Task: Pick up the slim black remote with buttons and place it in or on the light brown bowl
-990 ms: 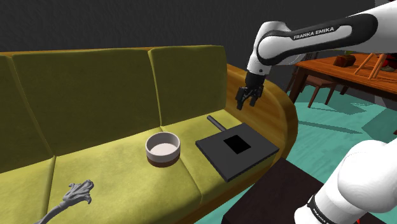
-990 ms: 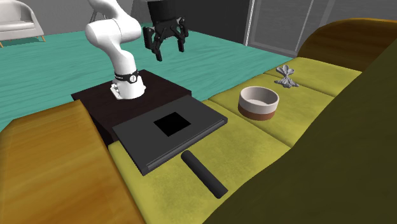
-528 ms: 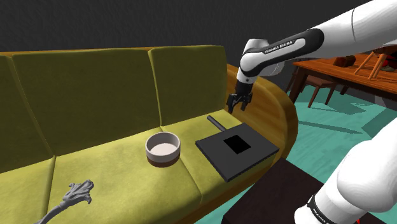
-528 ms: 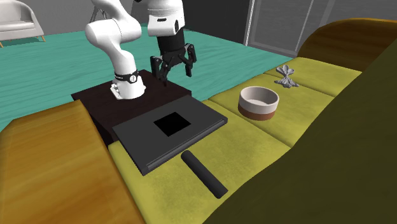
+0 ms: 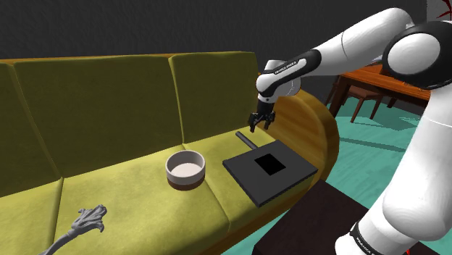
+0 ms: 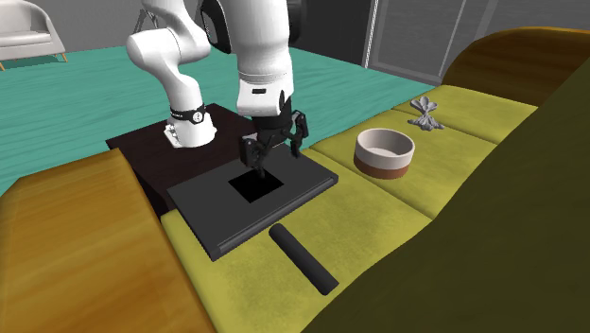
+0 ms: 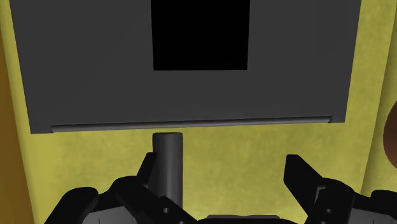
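Shoulder view: on the olive-green sofa (image 5: 109,101) lies a flat dark grey slab (image 5: 293,174) with a black square in its middle. The slim black remote (image 5: 245,140) lies on the cushion just behind the slab, on the backrest side. The claw (image 5: 259,123) hangs above that same side of the slab, its fingers spread with nothing between them. A pale bowl (image 5: 186,168) with a brown base stands on the seat near the slab, on the side away from the armrest. Second exterior view: the claw (image 6: 274,151) hovers over the slab (image 6: 203,213), open and empty. The remote (image 6: 303,257) lies end-on to the slab's backrest edge, and the bowl (image 6: 385,151) stands apart from the slab. Wrist view: the claw (image 7: 226,178) is wide open. The remote (image 7: 168,159) lies on the cushion, ending just short of the slab (image 7: 83,63), close beside one finger but not clasped.
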`<state>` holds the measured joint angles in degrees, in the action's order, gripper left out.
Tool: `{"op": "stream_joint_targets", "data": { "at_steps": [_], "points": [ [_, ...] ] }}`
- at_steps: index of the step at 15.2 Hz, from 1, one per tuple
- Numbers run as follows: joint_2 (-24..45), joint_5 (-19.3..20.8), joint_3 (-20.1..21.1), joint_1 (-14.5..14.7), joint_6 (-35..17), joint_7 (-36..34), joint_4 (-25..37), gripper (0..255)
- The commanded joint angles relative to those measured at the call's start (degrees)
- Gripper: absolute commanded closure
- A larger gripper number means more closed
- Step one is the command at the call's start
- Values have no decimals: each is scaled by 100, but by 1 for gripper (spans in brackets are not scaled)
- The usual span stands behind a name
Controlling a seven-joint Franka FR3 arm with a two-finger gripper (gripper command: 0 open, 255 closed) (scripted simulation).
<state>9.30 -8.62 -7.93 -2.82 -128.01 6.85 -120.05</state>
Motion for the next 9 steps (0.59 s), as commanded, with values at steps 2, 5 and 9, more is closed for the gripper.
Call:
{"op": "stream_joint_targets", "data": {
  "at_steps": [2,5,9],
  "points": [
    [662,-134,-23,-94,-158,107,460,0],
    [1334,-253,-21,-196,-218,167,1033,0],
    [2243,-379,-1,-353,-203,202,1910,0]
  ]
}}
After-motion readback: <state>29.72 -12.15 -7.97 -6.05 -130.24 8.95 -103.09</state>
